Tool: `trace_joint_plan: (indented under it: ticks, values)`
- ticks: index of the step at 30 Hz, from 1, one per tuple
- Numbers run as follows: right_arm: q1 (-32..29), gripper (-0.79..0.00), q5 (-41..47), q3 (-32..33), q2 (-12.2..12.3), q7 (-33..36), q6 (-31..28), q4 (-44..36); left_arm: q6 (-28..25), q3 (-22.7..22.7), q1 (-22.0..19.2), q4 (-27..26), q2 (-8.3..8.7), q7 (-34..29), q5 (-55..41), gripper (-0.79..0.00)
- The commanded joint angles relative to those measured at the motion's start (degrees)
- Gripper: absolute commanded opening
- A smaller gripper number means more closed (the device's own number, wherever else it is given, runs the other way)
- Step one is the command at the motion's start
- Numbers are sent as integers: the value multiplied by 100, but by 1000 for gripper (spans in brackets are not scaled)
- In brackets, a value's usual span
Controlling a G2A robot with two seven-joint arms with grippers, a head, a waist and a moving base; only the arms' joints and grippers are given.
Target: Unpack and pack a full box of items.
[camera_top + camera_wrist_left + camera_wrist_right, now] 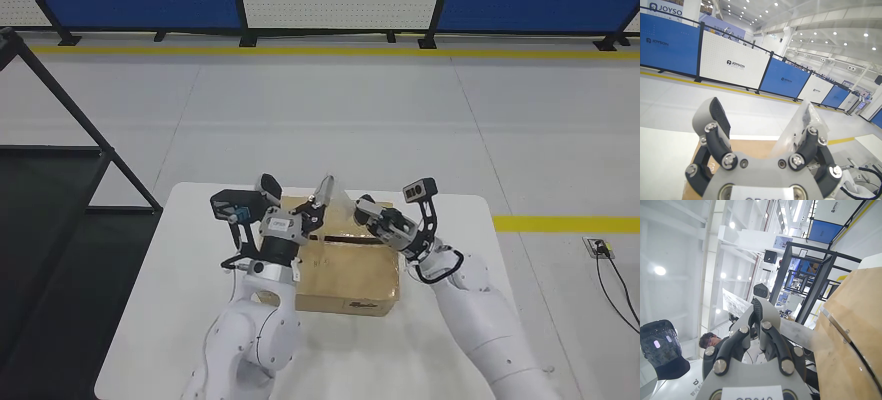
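Note:
A brown cardboard box (340, 275) sits on the white table (180, 300), with both arms above its far edge. A clear plastic bag (325, 192) stands upright between the two grippers. My right gripper (762, 308) is shut on the bag (734, 304), above the box (848, 313). My left gripper (762, 111) is open, its jaws spread wide over the box (745, 149). The bag (806, 117) rests against one of its fingers and hides that fingertip. In the top view the left gripper (308, 215) and the right gripper (368, 212) are close together.
A black metal frame (70, 170) stands off the table's left side. There is bare table surface left of the box and along its front edge. Blue and white fence panels (340, 12) line the far floor behind a yellow stripe.

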Motion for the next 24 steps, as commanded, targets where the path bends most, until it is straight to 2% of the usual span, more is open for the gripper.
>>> trace_joint_plan:
  ticks: [1,14,24]
  values:
    - [-14,-785,25,52,11,38,-20,0,16,-25,-4,-5,-6,8,-21,0]
    - [-190,-785,240,457,110,166,90,-366,53,-19,47,176,-28,100,371,0]
    - [-390,-785,-118,875,254,-105,364,-1235,-100,-154,348,212,-18,180,368,0]
